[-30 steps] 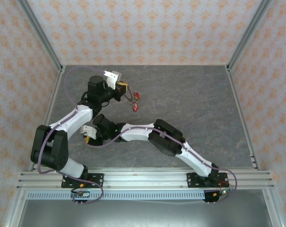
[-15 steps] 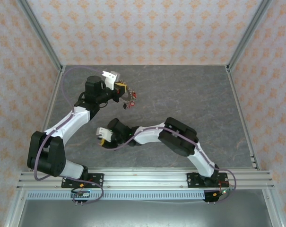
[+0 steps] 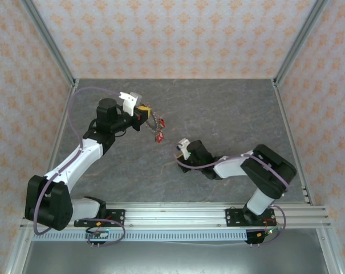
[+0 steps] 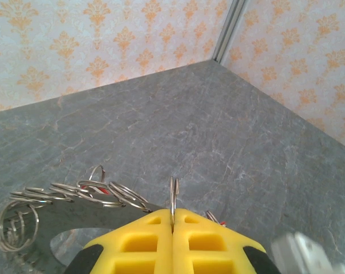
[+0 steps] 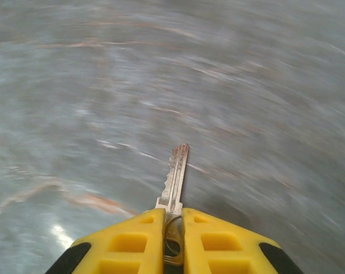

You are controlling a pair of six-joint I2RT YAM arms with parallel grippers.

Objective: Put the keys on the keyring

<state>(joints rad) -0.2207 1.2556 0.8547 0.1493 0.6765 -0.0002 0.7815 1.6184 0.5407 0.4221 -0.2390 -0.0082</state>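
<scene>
My left gripper (image 3: 143, 109) hovers over the back left of the table, and from it hangs the keyring (image 3: 154, 122) with red-headed keys (image 3: 159, 136). Close up, its yellow fingers (image 4: 143, 242) are shut on a thin upright wire loop (image 4: 172, 193) of the bunch. The flat grey keyring (image 4: 38, 221) carries several wire rings to the left, with red key heads (image 4: 103, 189) among them. My right gripper (image 3: 178, 150) is at mid-table, shut on one silver key (image 5: 175, 170) whose toothed blade points forward out of the gripper (image 5: 173, 216). That key's head is hidden between the pads.
The grey stone-patterned table (image 3: 235, 114) is boxed in by patterned walls and aluminium posts (image 3: 289, 45). The right arm's elbow (image 3: 269, 171) sits low near the front rail (image 3: 172, 214). The floor in the right wrist view is blurred by motion.
My right arm has swung from under the left arm out to mid-table, its jaws closing further on the key. The left gripper and the bunch have shifted slightly forward, toward the front rail.
</scene>
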